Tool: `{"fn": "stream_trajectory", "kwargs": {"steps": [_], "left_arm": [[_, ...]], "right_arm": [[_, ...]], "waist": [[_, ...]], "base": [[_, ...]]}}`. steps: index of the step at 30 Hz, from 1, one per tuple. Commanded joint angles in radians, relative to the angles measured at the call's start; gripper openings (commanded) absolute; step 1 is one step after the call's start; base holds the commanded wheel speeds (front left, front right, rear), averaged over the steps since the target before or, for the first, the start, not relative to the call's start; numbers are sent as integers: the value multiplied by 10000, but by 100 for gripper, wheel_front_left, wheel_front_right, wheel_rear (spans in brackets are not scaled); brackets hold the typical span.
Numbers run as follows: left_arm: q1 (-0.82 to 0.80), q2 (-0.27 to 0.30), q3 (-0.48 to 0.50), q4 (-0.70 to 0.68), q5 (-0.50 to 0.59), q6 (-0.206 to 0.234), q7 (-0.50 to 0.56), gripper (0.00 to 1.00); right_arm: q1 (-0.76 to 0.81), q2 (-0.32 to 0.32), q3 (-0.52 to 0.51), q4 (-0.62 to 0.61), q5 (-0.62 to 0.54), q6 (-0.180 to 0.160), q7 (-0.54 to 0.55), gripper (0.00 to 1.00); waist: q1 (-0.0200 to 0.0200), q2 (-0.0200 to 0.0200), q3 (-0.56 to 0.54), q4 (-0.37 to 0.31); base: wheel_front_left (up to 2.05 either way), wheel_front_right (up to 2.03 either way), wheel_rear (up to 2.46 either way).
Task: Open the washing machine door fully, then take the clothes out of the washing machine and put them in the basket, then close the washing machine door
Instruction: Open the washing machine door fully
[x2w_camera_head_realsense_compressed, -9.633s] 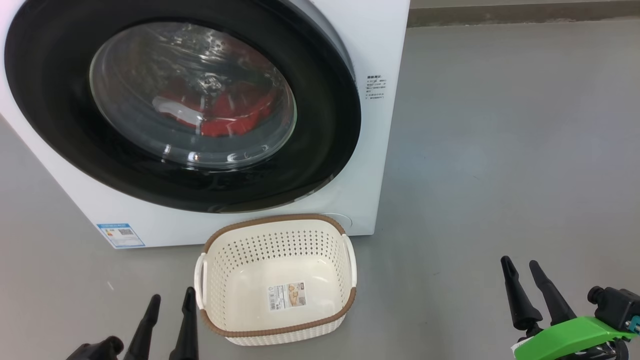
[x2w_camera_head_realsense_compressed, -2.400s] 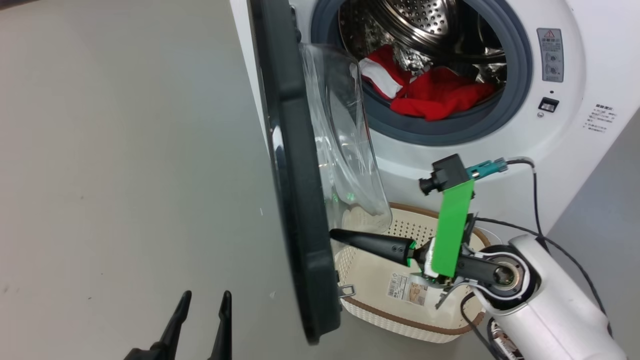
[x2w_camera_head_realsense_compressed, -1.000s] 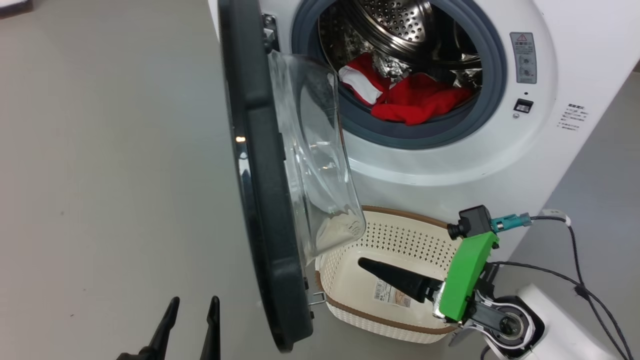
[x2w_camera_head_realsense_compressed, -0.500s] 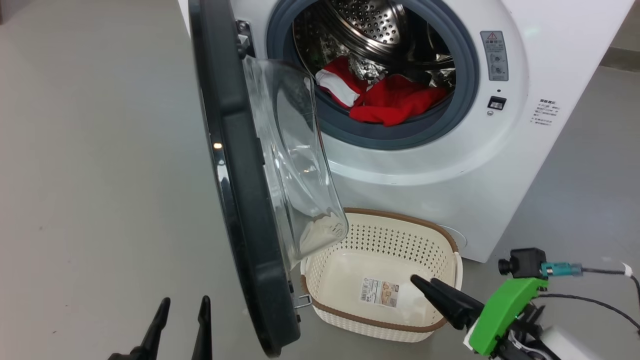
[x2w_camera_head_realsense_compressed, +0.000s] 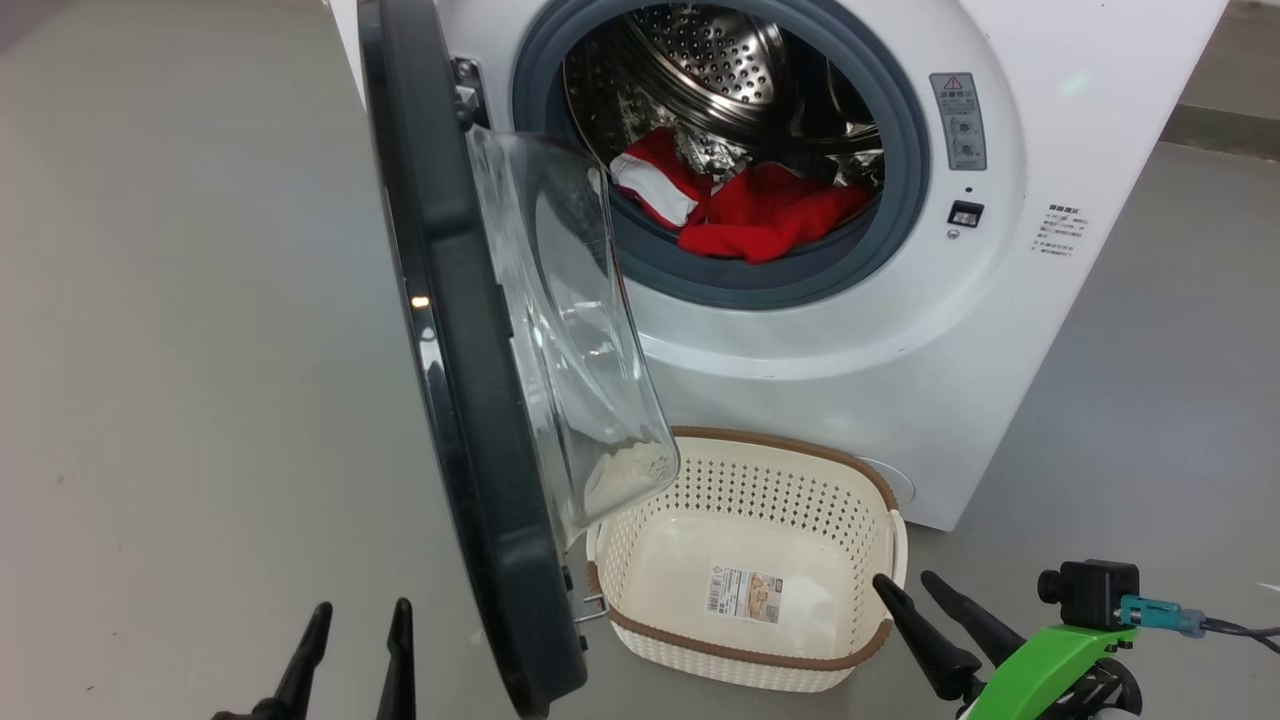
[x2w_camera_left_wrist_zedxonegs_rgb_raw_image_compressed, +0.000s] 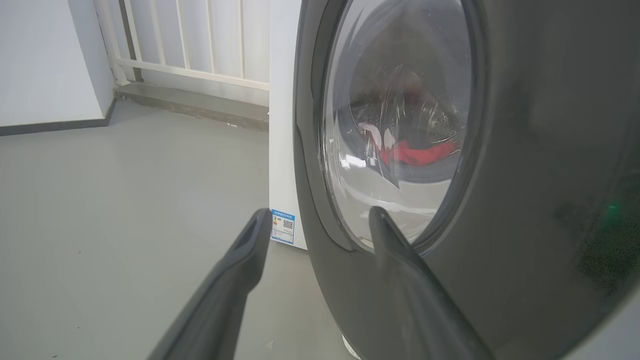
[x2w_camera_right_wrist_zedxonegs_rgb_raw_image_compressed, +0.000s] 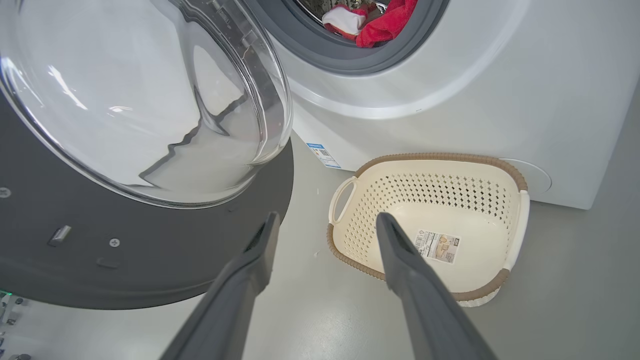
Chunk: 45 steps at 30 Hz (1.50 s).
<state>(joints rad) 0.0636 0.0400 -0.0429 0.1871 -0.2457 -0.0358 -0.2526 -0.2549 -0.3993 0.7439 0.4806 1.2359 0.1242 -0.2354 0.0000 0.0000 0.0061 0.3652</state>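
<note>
We hold the left gripper (x2w_camera_head_realsense_compressed: 362, 605) and the right gripper (x2w_camera_head_realsense_compressed: 904, 577) low, each spread with nothing in its fingers. That leaves room, we judge, for the washing machine door (x2w_camera_head_realsense_compressed: 455, 330) swung out beside the basket (x2w_camera_head_realsense_compressed: 740, 652), which sits just before the washing machine (x2w_camera_head_realsense_compressed: 860, 340), below the red clothes (x2w_camera_head_realsense_compressed: 760, 215) at the lip of the drum (x2w_camera_head_realsense_compressed: 700, 50). The floor (x2w_camera_head_realsense_compressed: 180, 350) is smooth grey; a white wall (x2w_camera_left_wrist_zedxonegs_rgb_raw_image_compressed: 45, 60) and pale railing (x2w_camera_left_wrist_zedxonegs_rgb_raw_image_compressed: 200, 74) stand behind.

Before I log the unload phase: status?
Left gripper open, empty, by the washing machine door outer face. Right gripper open, empty, beside the basket. Door wide open; clothes in the drum. Drum mouth unobstructed.
</note>
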Motion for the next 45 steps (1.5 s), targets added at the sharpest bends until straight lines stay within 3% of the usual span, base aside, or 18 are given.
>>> {"fn": "stream_trajectory", "kwargs": {"steps": [1,21,33,45], "left_arm": [[-131,102,358,-177,110,-44,-92,100],[-11,102,272,-152,112,-15,-92,100],[6,102,300,-171,111,-12,-92,100],[-25,102,204,-127,77,3,-92,100]], "right_arm": [[-208,-119,73,-42,-205,65,-192,100],[1205,1555,-3535,-583,-5173,65,-263,100],[1779,2148,-5252,-1166,-7111,65,-263,100],[2374,2505,-5905,-1063,-8190,65,-264,100]], "waist": [[0,0,-12,-9],[0,0,-139,35],[0,0,-129,11],[0,0,-77,8]], "base": [[0,0,0],[0,0,0],[0,0,0],[0,0,0]]}}
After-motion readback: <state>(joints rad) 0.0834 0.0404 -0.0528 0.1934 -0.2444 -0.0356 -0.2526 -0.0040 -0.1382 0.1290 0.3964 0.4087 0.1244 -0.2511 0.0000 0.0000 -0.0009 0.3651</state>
